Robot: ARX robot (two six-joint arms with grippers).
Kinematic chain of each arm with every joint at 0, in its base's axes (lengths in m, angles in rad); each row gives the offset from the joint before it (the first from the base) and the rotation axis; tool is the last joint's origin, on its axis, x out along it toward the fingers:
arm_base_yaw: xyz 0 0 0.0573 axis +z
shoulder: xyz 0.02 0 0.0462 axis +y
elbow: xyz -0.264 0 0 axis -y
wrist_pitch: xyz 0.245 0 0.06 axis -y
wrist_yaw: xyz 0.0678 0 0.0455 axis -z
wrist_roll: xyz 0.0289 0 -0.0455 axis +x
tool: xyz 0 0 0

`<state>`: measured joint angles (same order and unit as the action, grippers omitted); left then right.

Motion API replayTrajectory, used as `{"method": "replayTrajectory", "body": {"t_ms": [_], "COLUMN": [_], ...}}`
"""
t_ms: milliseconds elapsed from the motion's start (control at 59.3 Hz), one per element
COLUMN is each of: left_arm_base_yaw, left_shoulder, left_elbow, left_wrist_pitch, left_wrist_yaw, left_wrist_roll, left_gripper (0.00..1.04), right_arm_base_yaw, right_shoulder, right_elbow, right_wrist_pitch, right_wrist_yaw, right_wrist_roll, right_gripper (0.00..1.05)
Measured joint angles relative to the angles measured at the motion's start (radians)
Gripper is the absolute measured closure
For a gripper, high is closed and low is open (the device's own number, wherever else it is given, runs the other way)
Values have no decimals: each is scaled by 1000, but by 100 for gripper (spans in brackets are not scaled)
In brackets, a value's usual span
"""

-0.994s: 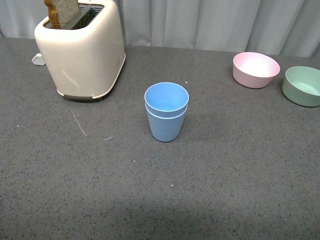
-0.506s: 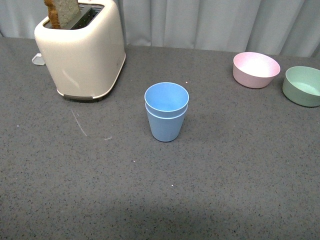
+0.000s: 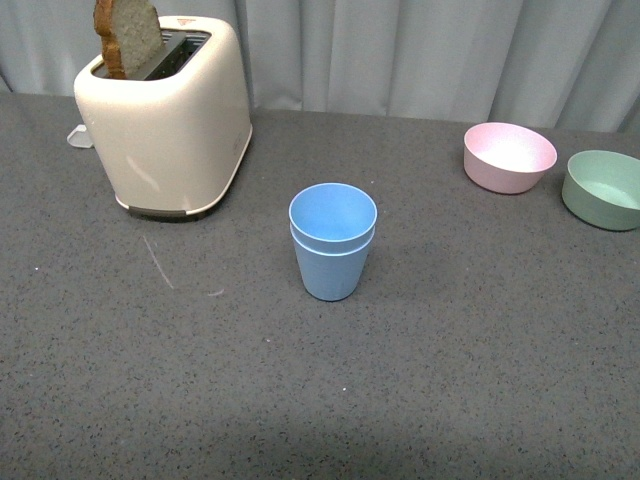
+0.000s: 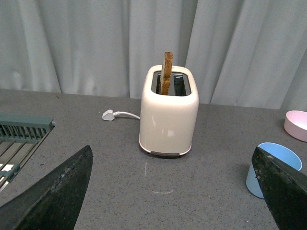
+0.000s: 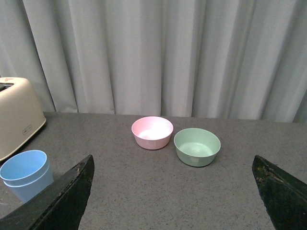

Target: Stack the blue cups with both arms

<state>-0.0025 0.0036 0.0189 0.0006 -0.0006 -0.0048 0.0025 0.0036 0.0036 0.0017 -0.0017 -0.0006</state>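
Observation:
The two light blue cups [image 3: 332,243] stand nested, one inside the other, upright at the middle of the grey table. Neither arm shows in the front view. My left gripper [image 4: 175,191] is open and empty, well back from the stack, which shows beside one of its fingers in the left wrist view [image 4: 265,167]. My right gripper [image 5: 175,191] is open and empty too, with bare table between its fingers. The stack sits at the edge of the right wrist view [image 5: 26,175].
A cream toaster [image 3: 168,115] with a slice of bread stands at the back left, its plug [image 4: 109,114] behind it. A pink bowl [image 3: 509,156] and a green bowl [image 3: 601,188] sit at the back right. A green rack [image 4: 21,129] shows in the left wrist view.
The front view has shifted a little, so everything sits slightly lower in the picture. The nested cups, toaster and bowls have not moved on the table.

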Motion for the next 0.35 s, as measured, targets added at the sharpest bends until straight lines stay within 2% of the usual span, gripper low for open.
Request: {"method": "replayTrajectory", "body": {"t_ms": [354], "left_arm_base_yaw": [0], "left_shoulder": [0], "left_elbow": [0], "left_wrist_pitch": [0], "left_wrist_yaw": [0], "left_wrist_roll": [0], "left_gripper": [7], "right_arm_base_yaw": [0], "right_shoulder": [0], "right_elbow": [0], "right_wrist_pitch": [0], "right_wrist_yaw": [0], "right_wrist_roll": [0], "right_gripper": [10]}}
